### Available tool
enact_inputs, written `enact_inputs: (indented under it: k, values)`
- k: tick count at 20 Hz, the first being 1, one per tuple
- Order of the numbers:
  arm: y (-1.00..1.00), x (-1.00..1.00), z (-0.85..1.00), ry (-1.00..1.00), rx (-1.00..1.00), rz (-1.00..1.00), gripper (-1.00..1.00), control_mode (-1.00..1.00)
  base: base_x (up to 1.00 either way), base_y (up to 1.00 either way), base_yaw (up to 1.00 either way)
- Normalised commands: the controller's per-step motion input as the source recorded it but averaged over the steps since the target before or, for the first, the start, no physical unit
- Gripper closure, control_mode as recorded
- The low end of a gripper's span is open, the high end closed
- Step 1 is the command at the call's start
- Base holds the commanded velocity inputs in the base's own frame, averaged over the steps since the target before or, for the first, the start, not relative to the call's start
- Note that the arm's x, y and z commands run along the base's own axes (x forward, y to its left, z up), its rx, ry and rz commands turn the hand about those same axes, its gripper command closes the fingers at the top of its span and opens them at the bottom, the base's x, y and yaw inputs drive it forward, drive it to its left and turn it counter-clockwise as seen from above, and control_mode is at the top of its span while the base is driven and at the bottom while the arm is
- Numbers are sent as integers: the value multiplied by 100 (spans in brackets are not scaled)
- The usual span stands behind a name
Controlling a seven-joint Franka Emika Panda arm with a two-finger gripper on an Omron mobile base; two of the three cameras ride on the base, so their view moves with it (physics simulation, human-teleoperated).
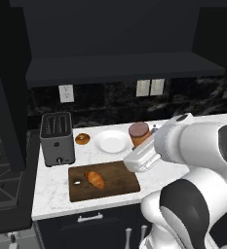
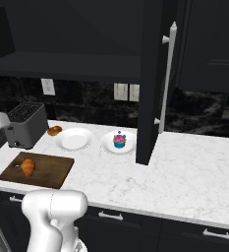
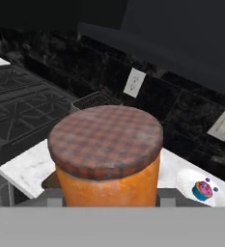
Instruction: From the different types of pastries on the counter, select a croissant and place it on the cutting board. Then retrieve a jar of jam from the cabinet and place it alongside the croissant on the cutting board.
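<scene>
The hand point(image 1: 143, 146) is closed on the jar of jam point(image 1: 140, 134), holding it above the bench point(image 1: 51, 192) just beside the right end of the cutting board point(image 1: 117, 182); in the hand view the jar point(image 3: 107, 157) sits directly in front of the camera, checked lid uppermost, and the fingertips themselves are hidden behind it. The croissant point(image 1: 95, 179) already lies near the middle of the board, so the remaining step is judged to be setting the jar down beside it. Risks: a descent too close to the croissant could push the pastry toward the board edge; a descent too far right could land the jar half on the board rim, where it would tip on release; a tilted release could let the cylindrical jar roll. The free area on the right part of the board appears the safer target. The bench is white marble-look stone over dark cabinet fronts. It also carries a toaster point(image 1: 57, 137), a donut point(image 1: 82, 138), an empty white plate point(image 1: 111, 142) and a cupcake point(image 2: 119, 140) on a second plate. A dark backsplash with wall outlets point(image 1: 66, 93) runs behind, a dark shelf point(image 1: 124, 65) hangs above, and a stove point(image 1: 3, 165) stands at the left.
</scene>
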Motion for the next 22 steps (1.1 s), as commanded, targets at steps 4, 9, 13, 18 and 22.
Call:
enact_inputs:
  k: [4,9,13,18,22]
  values:
    - [-36,1,-100,-15,-1,33,100,-100,0,0,0]
    - [-50,16,-93,-10,0,49,100,-100,0,0,0]
    - [0,1,-52,2,0,0,100,-100,0,0,0]
    - [0,29,-100,-12,0,0,100,-100,0,0,0]
    - [-7,29,-79,-19,0,2,100,-100,0,0,0]
